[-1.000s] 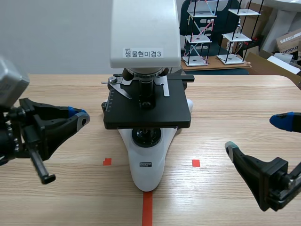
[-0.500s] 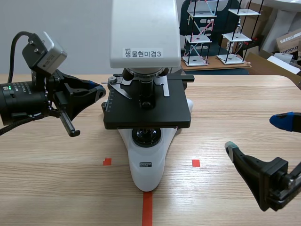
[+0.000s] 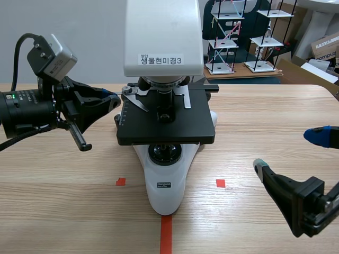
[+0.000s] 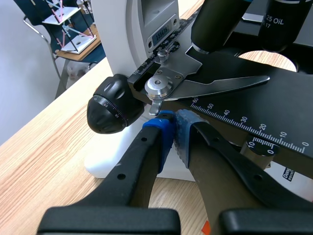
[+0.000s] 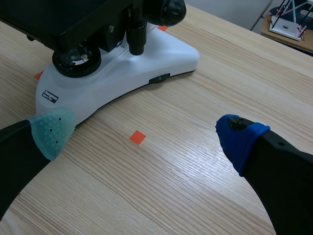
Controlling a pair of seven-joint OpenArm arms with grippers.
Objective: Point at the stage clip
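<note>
A white microscope (image 3: 165, 185) with a black stage (image 3: 165, 127) stands mid-table. Its silver stage clip (image 3: 135, 98) lies on the stage's left rear part. In the left wrist view the clip (image 4: 215, 86) runs from a round silver pivot knob (image 4: 160, 87) across the stage. My left gripper (image 3: 114, 98) is raised at the stage's left edge. It is shut (image 4: 172, 131), and its blue pads sit just below the clip's pivot, touching or nearly touching it. My right gripper (image 3: 288, 152) hovers low at the near right, open (image 5: 146, 134), holding nothing.
The black focus knob (image 4: 110, 110) sits just beside my left fingertips. Objective lenses (image 4: 217, 24) hang over the stage. Small white shelf models (image 3: 228, 37) and cardboard boxes (image 3: 326, 47) stand beyond the table's far edge. Red tape marks (image 3: 220, 183) lie by the microscope's base.
My left arm has moved in from the table's left to the stage's left edge, then crept slightly closer. The right arm has not moved.
</note>
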